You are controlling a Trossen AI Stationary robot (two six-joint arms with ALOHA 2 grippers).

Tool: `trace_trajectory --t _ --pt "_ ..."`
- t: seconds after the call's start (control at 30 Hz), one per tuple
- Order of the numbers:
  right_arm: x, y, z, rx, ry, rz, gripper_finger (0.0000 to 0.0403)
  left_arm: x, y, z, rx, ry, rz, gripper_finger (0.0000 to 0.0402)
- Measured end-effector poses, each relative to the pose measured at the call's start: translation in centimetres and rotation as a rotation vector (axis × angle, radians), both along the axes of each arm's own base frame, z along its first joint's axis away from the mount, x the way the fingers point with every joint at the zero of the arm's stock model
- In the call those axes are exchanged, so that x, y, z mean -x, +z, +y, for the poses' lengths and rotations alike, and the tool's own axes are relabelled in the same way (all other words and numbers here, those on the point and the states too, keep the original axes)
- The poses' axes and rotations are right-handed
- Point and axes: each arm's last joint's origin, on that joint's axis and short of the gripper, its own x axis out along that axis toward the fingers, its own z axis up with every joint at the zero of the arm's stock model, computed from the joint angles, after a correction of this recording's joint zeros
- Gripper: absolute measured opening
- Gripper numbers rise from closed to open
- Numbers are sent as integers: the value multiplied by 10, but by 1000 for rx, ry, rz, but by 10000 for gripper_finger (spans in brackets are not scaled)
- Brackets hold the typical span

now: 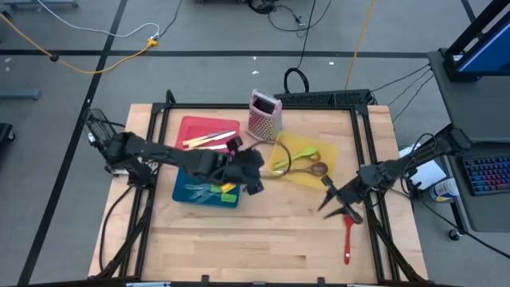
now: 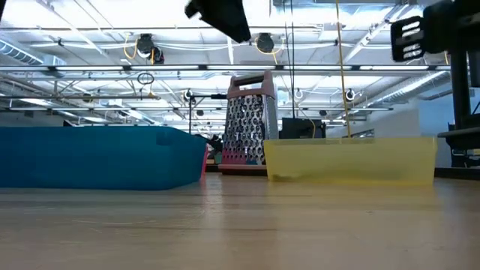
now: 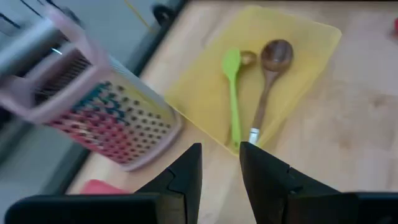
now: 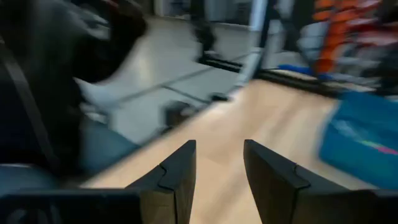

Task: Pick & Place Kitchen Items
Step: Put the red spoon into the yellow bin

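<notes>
- Left end effector (image 1: 253,171), open and empty, hovers between blue tray (image 1: 185,195) and yellow tray (image 1: 331,151).
- Right end effector (image 1: 333,201), open, risks knocking red spatula (image 1: 348,237) off the table (image 1: 239,239).

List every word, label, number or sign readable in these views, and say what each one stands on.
None can be read.
The wooden spoon in the yellow tray carries a small white tag at its handle end; any print on it is too small to read.
The box grater shows only holes and colour, no lettering.
The blue bin and the red spatula bear no visible marks.
</notes>
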Motion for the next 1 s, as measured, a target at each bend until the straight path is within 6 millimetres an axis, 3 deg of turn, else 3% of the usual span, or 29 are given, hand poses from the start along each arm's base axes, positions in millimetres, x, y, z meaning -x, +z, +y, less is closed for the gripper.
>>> trace_trajectory --t 0.13,0.4,0.77,1.0 --pt "0 11 10 -79 120 79 130 6 -5 -18 -132 47 -1 111" --pt "9 -16 15 -33 132 399 130 8 -19 -19 -201 65 29 111" --pt "22 -28 22 143 286 448 128 -6 -9 -14 -115 65 -136 111" --pt "36 -33 32 115 429 589 110 -15 1 -16 -44 41 -282 111"
